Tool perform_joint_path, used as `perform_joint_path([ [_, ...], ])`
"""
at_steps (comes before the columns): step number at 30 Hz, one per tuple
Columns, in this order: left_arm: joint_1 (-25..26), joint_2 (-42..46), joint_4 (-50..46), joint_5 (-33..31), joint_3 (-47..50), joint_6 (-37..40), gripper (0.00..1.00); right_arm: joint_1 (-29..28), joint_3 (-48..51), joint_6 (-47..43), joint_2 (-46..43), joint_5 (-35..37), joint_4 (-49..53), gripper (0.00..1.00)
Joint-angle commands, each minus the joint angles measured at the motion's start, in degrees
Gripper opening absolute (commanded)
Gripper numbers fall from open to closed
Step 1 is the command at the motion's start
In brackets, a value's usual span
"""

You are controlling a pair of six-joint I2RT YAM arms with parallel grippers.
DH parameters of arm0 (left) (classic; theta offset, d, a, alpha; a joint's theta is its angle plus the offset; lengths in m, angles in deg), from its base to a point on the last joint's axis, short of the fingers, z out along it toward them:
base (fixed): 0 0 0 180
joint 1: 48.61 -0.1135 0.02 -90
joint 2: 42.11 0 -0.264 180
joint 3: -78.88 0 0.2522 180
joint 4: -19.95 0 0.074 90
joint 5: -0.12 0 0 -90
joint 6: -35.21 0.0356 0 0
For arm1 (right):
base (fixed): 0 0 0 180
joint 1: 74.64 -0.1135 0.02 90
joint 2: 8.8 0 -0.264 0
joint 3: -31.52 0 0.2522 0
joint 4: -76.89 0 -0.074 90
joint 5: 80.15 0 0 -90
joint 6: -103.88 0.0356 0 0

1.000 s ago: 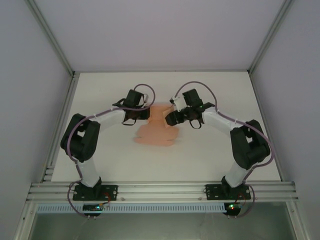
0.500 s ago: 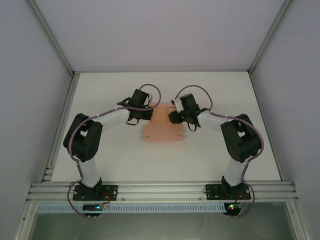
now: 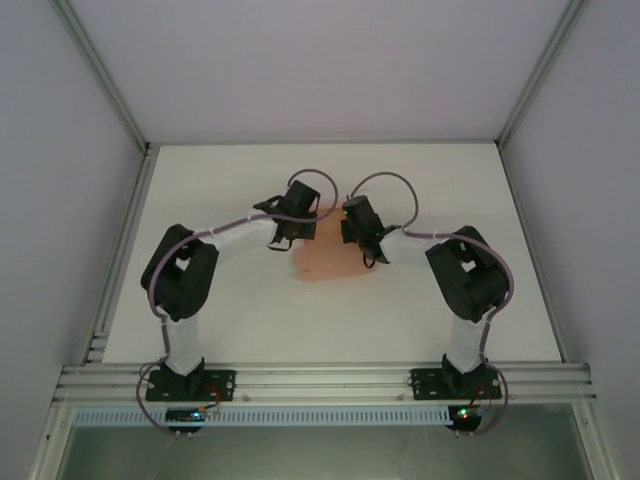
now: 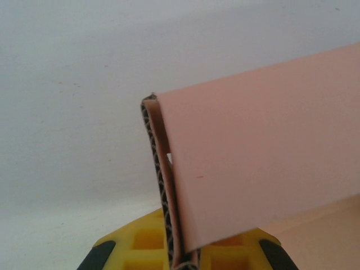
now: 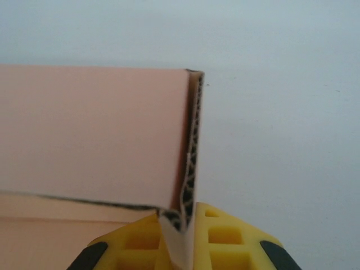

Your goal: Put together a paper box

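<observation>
The salmon-pink paper box [image 3: 326, 258] lies mid-table between both arms, its far side raised. My left gripper [image 3: 305, 226] is shut on the box's left wall; in the left wrist view the corrugated card edge [image 4: 163, 191] runs down between the yellow fingers [image 4: 140, 244], with a pink panel [image 4: 264, 157] spreading right. My right gripper [image 3: 350, 226] is shut on the box's right wall; in the right wrist view the wall's edge [image 5: 192, 163] is pinched between yellow fingers [image 5: 225, 242], and a pink panel [image 5: 90, 135] stretches left.
The white table [image 3: 230, 320] is ringed by grey walls and aluminium frame rails [image 3: 320, 380] at the near edge. Both arm bases [image 3: 185, 380] stand at the front.
The left gripper has moved a little to the right and the right one slightly farther back. The box has shifted a little to the right and its side walls folded up between them.
</observation>
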Motion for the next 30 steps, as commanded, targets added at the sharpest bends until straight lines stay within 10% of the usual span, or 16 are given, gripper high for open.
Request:
perform_joint_path([
  [1, 1.19, -2.53, -11.4, -9.33, -1.12, -6.52, 0.0, 0.39, -3.49, 13.89, 3.75, 13.89, 13.34, 0.05],
  [8, 0.48, -4.34, -16.21, -14.47, -0.07, -15.64, 0.0, 1.48, -7.06, 28.99, 5.45, 27.04, 28.33, 0.0],
  [13, 0.81, -4.76, -10.66, -7.72, 0.53, -7.22, 0.0, 2.97, -3.4, 19.1, 5.06, 19.0, 15.98, 0.01],
  [21, 1.1, -3.93, -5.9, -2.95, 2.04, 0.11, 0.0, 6.22, 5.9, 3.68, -0.69, -0.14, -7.8, 0.37],
  [30, 1.27, -4.63, -6.93, -3.04, 1.31, 2.02, 0.0, 7.01, 7.08, 0.0, -2.36, -4.56, -13.63, 0.34],
])
